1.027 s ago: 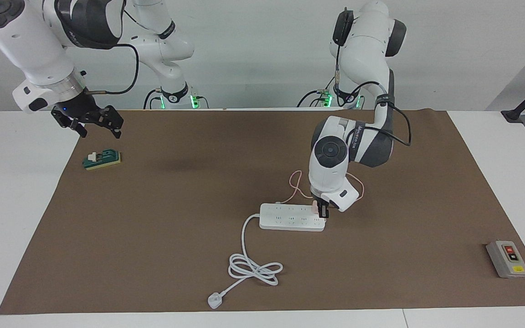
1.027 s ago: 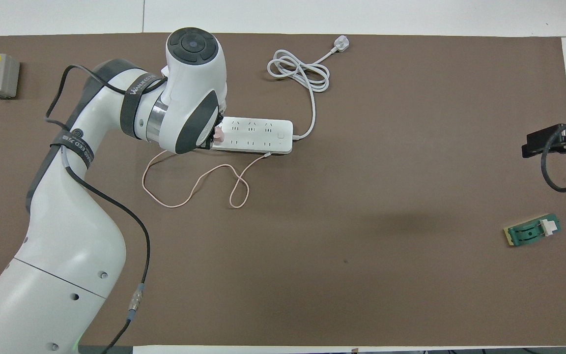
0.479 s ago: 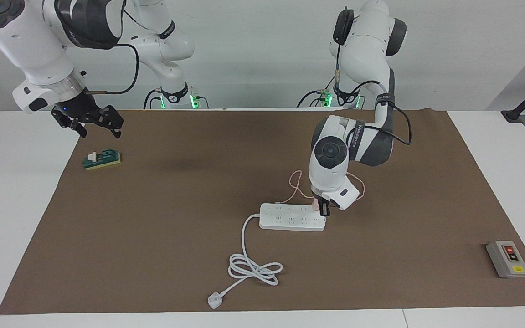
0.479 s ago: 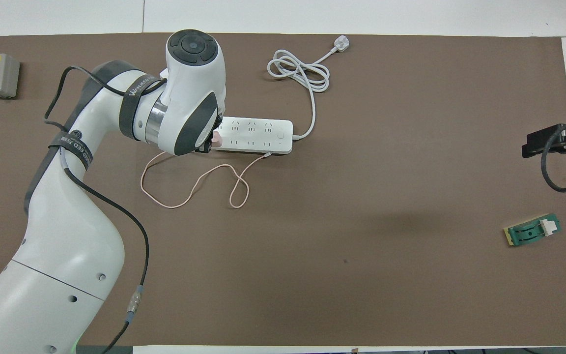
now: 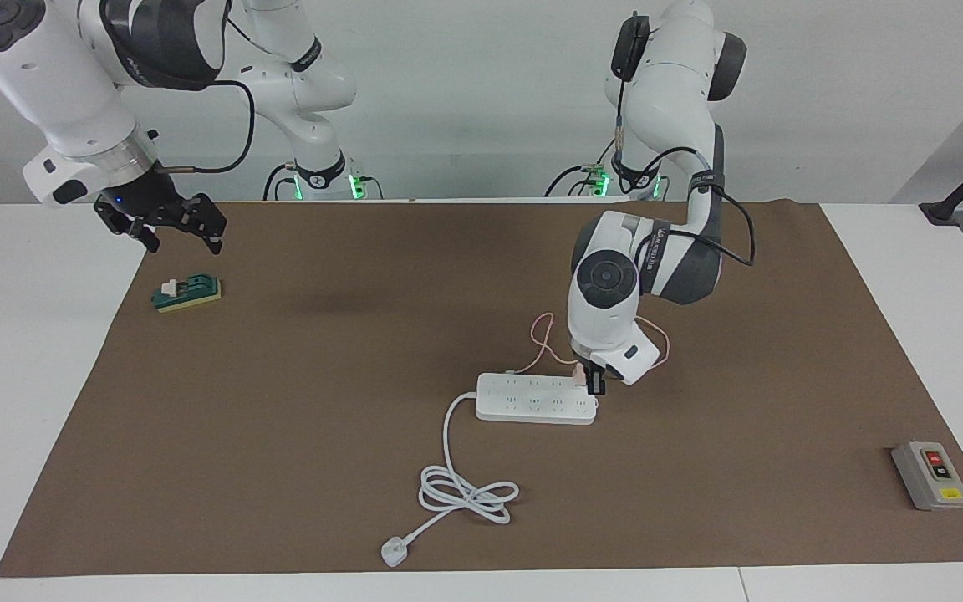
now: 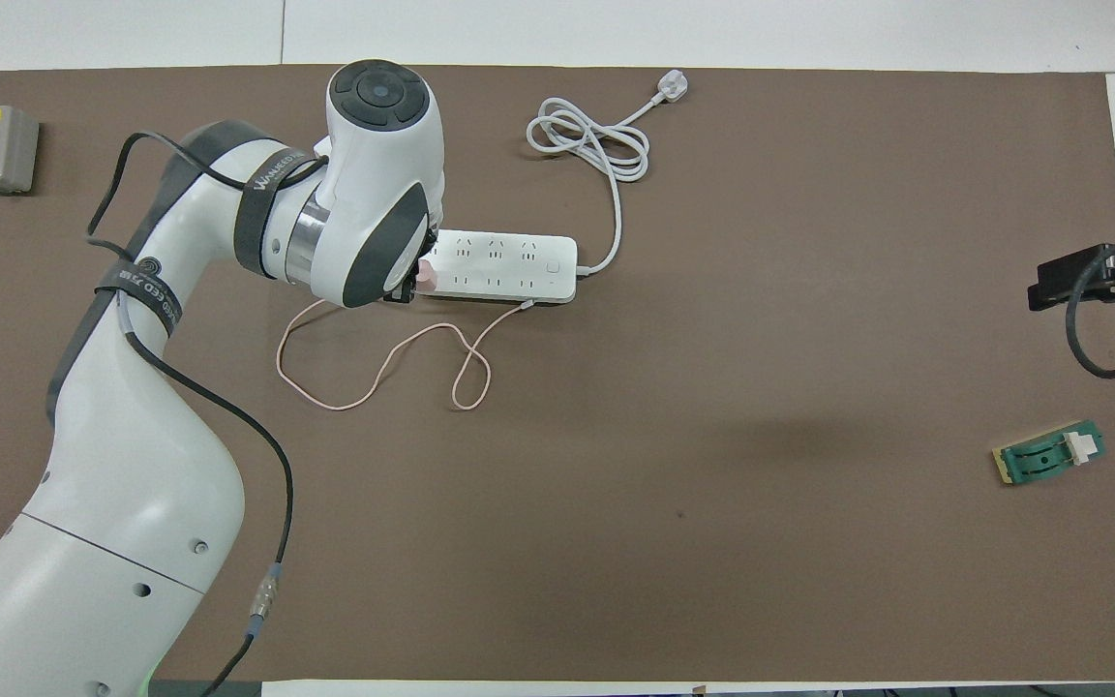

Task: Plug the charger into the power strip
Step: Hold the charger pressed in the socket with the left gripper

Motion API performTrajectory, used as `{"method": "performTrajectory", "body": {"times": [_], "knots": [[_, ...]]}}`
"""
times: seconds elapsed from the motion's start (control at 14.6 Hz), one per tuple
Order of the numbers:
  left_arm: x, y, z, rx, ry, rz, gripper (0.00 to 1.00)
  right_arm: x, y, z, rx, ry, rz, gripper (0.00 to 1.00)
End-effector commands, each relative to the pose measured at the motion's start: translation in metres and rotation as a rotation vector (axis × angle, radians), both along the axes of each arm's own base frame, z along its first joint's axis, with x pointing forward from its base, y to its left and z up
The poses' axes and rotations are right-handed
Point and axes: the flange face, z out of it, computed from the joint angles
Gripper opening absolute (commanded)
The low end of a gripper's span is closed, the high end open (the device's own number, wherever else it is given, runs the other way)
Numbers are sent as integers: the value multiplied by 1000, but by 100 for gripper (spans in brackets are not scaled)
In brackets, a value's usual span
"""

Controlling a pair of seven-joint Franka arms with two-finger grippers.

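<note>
Since a second ago, little changed: left gripper (image 5: pixel 593 386) still at the same height over the end of the power strip (image 5: pixel 532 400), wrist shifted slightly, all else in place. Comes in over the brown mat (image 5: pixel 364 351) with jaws closed tight on the charger (image 6: pixel 428 275), a small pink cube held at the socket row nearer the robots, at the strip's end toward the left arm's side of the desk (image 5: pixel 30 376). Whether the prongs sit in a socket cannot be told, hidden by the wrist from overhead and by the jaws from the facing camera. Thin pink cable (image 6: pixel 383 368) trails from the cube in loose loops on the mat, nearer the robots than the strip, its tip lying just beside the strip's long edge. Strip lies flat near the middle of the mat; thick white cord (image 5: pixel 465 489) leaves its end toward the right arm's side, runs farther from the robots, coils, and ends in a white plug (image 5: pixel 394 553). Right gripper (image 5: pixel 170 230) waits in the air over the mat's edge at the right arm's end, jaws spread wide and empty, above a green block (image 5: pixel 187 293) with a white part. Grey switch box (image 5: pixel 930 475) with red and yellow buttons sits at the left arm's end, well apart from the strip.
</note>
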Motion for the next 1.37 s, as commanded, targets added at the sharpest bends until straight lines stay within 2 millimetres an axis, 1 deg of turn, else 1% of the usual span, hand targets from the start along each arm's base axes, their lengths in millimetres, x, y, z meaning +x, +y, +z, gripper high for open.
{"method": "performTrajectory", "body": {"times": [0.0, 0.27, 0.48, 0.75, 1.03, 1.3], "knots": [[-4, 2, -21, 33, 10, 6, 0, -5, -1, 0, 17, 10, 4, 100], [-4, 1, -20, 30, 8, 5, 0, -5, -1, 0, 18, 10, 4, 100], [-6, -4, -20, 27, 3, -3, 0, -5, -1, 0, 18, 10, 4, 100], [-2, -6, -11, 16, -15, -3, 0, -5, -1, 0, 18, 10, 4, 100], [-2, -6, -14, 18, -14, -4, 0, -5, -1, 0, 18, 10, 4, 100], [2, -7, -8, 12, -28, -11, 0, -5, -1, 0, 17, 10, 4, 100]]}}
